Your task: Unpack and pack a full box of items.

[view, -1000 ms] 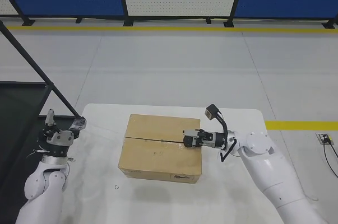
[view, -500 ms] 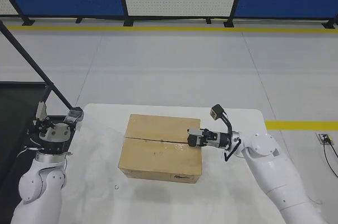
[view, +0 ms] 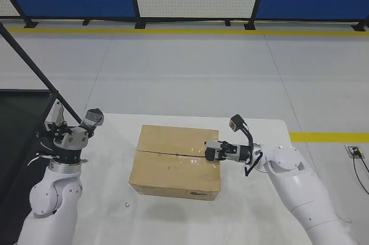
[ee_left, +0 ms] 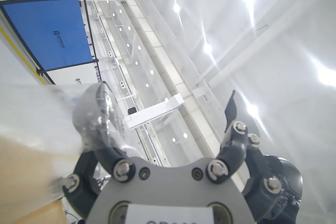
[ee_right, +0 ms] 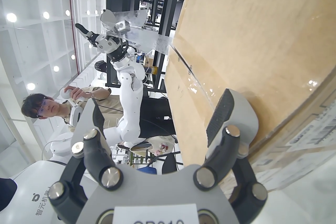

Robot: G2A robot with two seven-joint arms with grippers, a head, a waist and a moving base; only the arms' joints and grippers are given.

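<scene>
Right tool point(view: 210, 152) parted, gripping nothing, one finger resting on the closed box point(view: 172, 168) ahead. Left tool point(view: 74, 119) spread wide, clear tape point(ee_right: 155, 41) clinging to one finger.

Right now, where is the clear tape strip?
In the right wrist view the tape strip stretches from the left end of the box seam up to the left gripper, clinging to one of its fingers.
</scene>
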